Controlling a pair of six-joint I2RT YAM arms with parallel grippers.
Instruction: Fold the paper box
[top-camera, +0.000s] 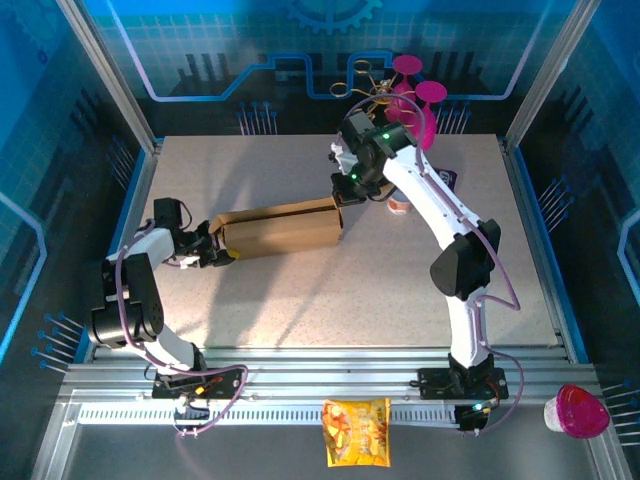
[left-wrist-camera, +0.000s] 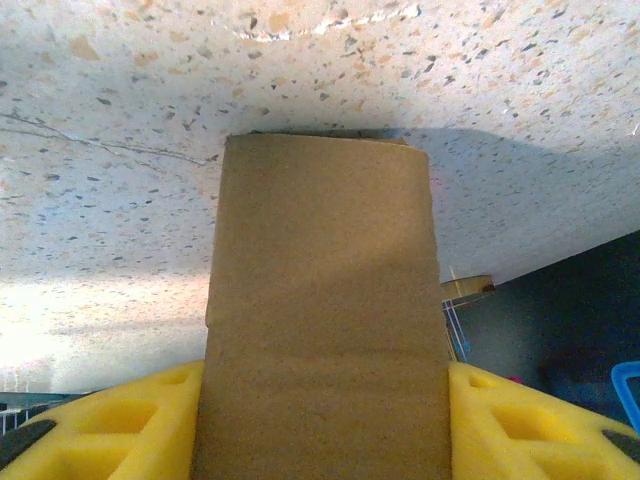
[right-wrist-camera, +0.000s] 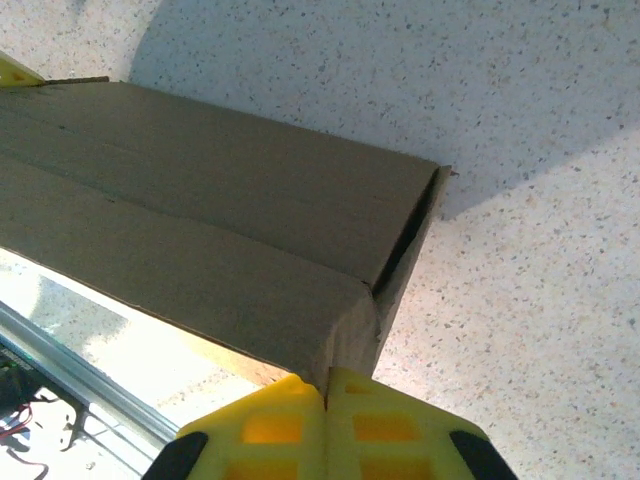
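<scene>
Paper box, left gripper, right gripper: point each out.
paper box (top-camera: 280, 230): top external view, middle of its top face.
left gripper (left-wrist-camera: 325, 380): left wrist view, midway between its fingers, over the box they clamp.
right gripper (right-wrist-camera: 326, 388): right wrist view, seam between its shut fingers.

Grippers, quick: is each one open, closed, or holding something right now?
Left gripper: closed on the box, holding it.
Right gripper: closed, tips at the box's end.

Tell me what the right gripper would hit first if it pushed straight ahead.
The paper box: its near end corner sits right at the shut right gripper tips, perhaps touching.
</scene>
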